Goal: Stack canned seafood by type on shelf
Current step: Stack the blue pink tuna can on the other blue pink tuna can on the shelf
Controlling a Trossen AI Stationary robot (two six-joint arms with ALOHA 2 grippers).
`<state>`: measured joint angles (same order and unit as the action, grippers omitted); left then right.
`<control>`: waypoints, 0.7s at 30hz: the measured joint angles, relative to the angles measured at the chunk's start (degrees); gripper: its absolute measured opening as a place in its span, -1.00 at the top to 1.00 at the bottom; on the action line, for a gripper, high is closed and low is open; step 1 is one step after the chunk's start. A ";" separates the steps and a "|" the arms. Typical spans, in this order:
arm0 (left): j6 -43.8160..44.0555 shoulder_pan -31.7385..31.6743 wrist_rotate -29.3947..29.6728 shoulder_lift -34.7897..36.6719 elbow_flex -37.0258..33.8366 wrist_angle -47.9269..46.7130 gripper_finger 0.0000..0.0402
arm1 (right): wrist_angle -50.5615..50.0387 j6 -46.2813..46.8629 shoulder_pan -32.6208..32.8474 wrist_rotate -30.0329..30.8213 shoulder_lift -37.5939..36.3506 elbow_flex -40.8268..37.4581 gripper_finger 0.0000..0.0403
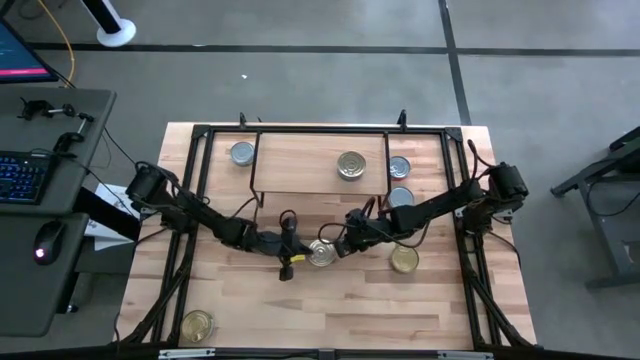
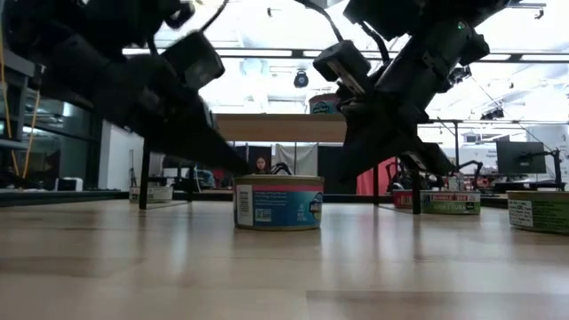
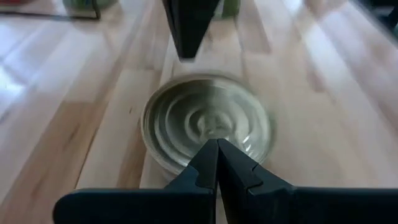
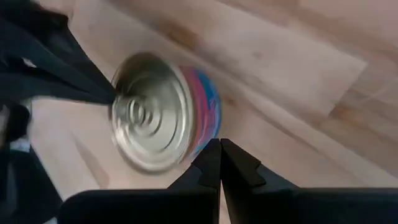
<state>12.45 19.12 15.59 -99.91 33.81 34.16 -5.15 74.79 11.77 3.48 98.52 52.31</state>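
Both pincers, left (image 1: 292, 252) and right (image 1: 347, 243), clenched empty, flank one tin (image 1: 321, 253) on the table (image 1: 330, 320). Likely they are nudging it into position before lifting it to the shelf (image 1: 300, 160).

Shiny ribbed metal tin (image 3: 208, 127) with paper label; smooth pale wood table (image 1: 330, 310).

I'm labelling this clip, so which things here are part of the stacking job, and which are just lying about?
Job:
shelf
tin on the shelf
centre tin between left gripper and right gripper
loose tins on the table

Lying about:
keyboard
mouse
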 joint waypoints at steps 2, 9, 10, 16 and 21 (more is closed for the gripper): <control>-0.12 0.02 -0.36 -0.88 0.06 0.70 1.00 | -0.17 1.53 0.00 0.77 0.04 0.00 1.00; 0.33 0.02 -1.09 -2.48 0.15 2.04 1.00 | 0.48 5.10 -0.10 -0.64 2.05 0.00 1.00; 0.33 0.02 -1.09 -2.48 0.15 2.00 1.00 | 0.42 5.28 0.10 -0.79 2.35 0.00 1.00; 0.36 0.04 -1.16 -2.52 0.07 0.91 1.00 | 5.36 6.25 1.11 -0.93 2.60 -0.02 1.00; 0.90 0.26 -2.61 -2.42 -0.07 0.47 1.00 | 6.30 5.92 1.84 -0.86 2.45 2.15 1.00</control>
<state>13.34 19.37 12.97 -102.33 33.74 34.63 1.14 80.71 13.61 2.61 100.97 54.47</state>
